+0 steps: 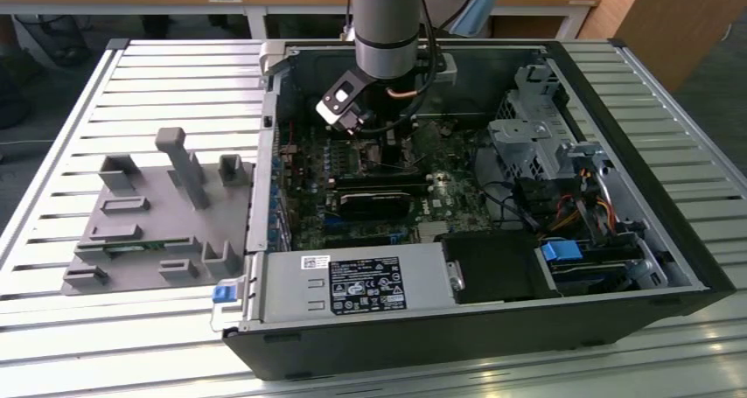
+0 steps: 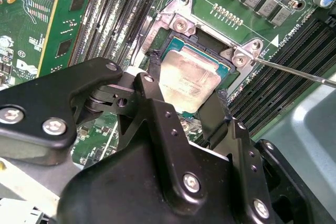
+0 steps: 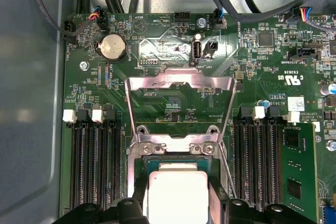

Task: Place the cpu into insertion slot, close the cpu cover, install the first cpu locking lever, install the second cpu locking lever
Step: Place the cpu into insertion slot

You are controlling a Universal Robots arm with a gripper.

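Note:
My gripper [image 2: 188,81] reaches down into the open computer case [image 1: 653,240], right over the insertion slot [image 2: 181,24] in the green board. The cpu [image 2: 190,77], a flat silver-grey square, lies in or just over the slot, level with it. One black finger [image 2: 151,80] is at one edge of it and the other finger [image 2: 223,109] at the opposite edge, so the gripper looks shut on it. In the first wrist view the cpu [image 3: 176,195] shows bright between the fingers. The cpu cover [image 3: 178,81] stands swung up behind the slot. A thin locking lever [image 2: 294,73] sticks out beside it.
Long black memory slots [image 3: 97,166] run along both sides of the socket. In the exterior view a silver power supply [image 1: 350,284] fills the case's near side and a drive cage [image 1: 537,144] the right. A grey fixture [image 1: 152,214] lies on the slatted table at the left.

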